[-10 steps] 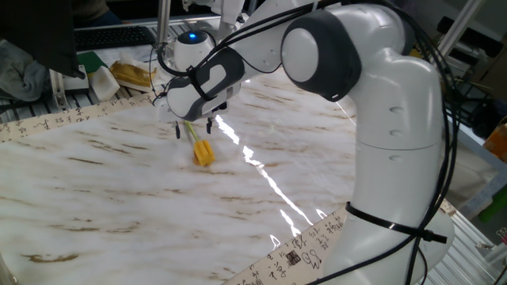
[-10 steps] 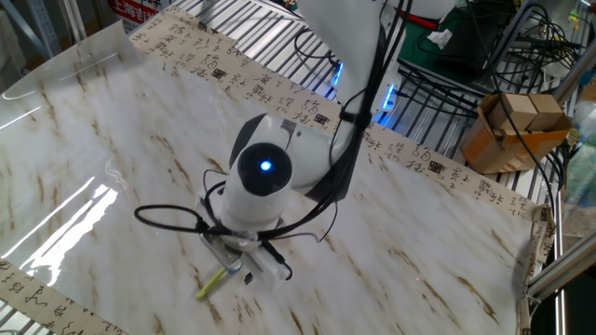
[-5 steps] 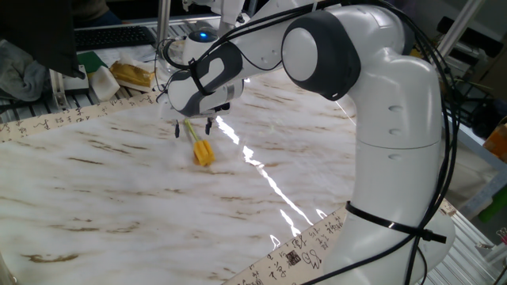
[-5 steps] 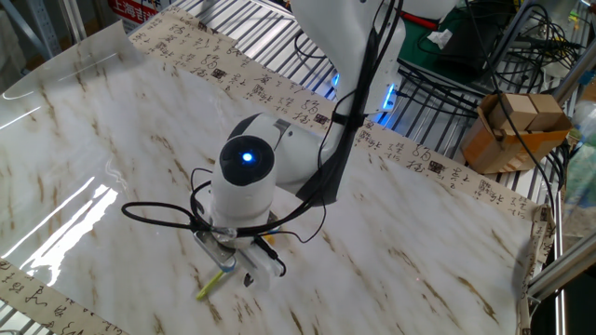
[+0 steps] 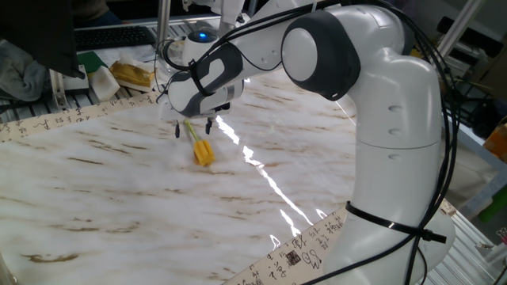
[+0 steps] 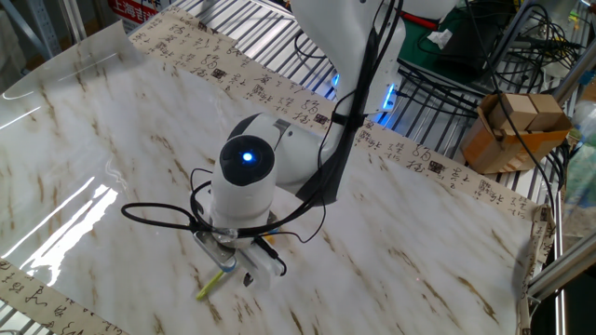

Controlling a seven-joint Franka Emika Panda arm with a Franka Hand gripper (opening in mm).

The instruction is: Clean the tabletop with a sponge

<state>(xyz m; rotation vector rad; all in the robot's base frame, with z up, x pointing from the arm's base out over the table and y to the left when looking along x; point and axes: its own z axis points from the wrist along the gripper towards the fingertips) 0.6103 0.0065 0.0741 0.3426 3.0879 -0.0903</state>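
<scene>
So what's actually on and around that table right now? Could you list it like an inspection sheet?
Surface: tabletop, glossy white marble pattern, brown streaks, beige printed strip at its edges.
Job's things: sponge, yellow head lying on the tabletop, pale handle running up under the gripper.
Clutter: tan lumpy chunk on white wrapping, beyond the strip.
Grippers: gripper above the sponge handle, fingers either side; contact cannot be told.
Cables: black cables loop around the wrist.
Surroundings: cardboard box, metal slatted bench.
</scene>
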